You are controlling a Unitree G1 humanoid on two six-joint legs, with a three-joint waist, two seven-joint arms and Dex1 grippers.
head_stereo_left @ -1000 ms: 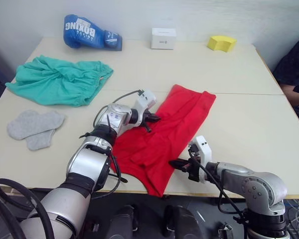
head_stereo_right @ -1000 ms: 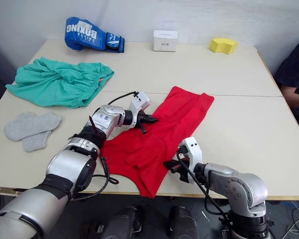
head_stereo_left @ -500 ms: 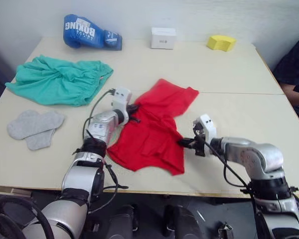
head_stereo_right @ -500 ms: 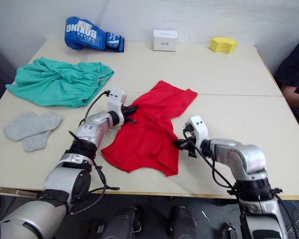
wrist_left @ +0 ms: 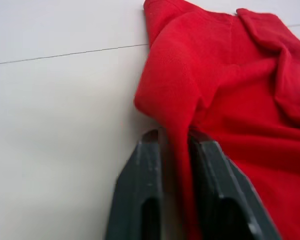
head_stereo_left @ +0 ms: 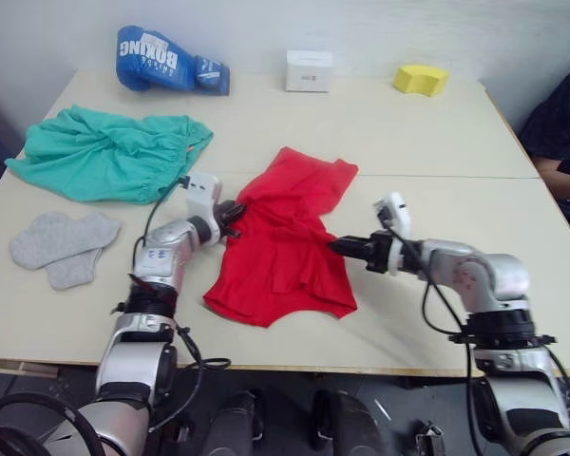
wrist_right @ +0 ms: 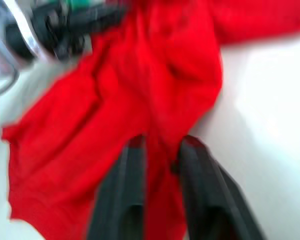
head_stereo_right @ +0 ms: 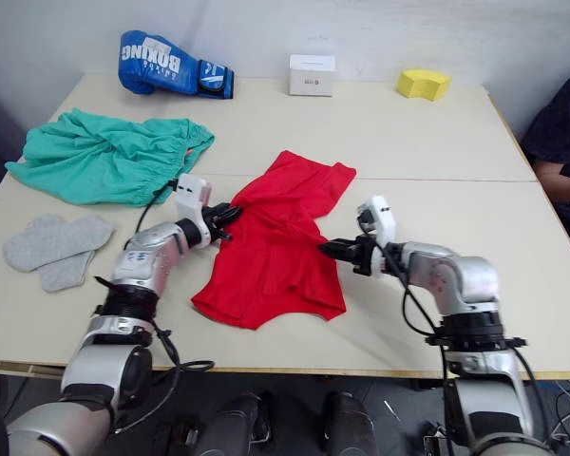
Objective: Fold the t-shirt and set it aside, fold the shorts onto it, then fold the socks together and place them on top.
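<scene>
Head views. Step in hand, by judgement: first fold of the t-shirt (head_stereo_right: 271,249), which lies rumpled on the worktop (head_stereo_right: 427,142) between the two end effectors. Left end effector (head_stereo_right: 226,213) pinches its edge; right end effector (head_stereo_right: 329,248) pinches the opposite edge. Next move likely calls for both edges carried together, evenly, to lay a flat fold. Shorts (head_stereo_right: 104,159) and socks (head_stereo_right: 52,247) lie untouched, well beyond the left end effector.

Left wrist view. A ridge of red cloth is clamped between the two dark fingers (wrist_left: 140,195); the rest is creased.

Right wrist view. Fingers (wrist_right: 122,200) are closed on a red fold; the cloth spreads away, wrinkled.
</scene>
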